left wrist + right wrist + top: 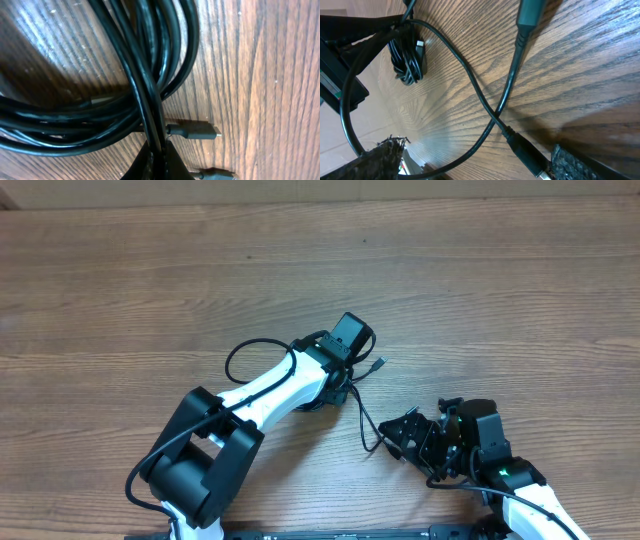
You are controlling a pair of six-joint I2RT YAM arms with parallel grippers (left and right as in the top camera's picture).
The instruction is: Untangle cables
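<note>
Left gripper (156,159) is clamped on a strand of the bundle of thin black flexible cables (75,120), mid wooden worktop (150,280). One loose strand (362,425) trails right toward the near edge. The right gripper (475,160) stands wide open, empty, nearer its plug (526,151).

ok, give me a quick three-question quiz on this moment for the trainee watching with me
1. True or false: the right gripper is shut on the cables.
2. Pick one. The left gripper is: A, open and well clear of the bundle; B, shut on a strand of the bundle; C, out of every view.
3. Fill the gap: the cables lie on a table with a ___ grain surface.

Key: 1 false, its jaws stand open, with loose cable on the table between them; 2 B; 3 wood.
</note>
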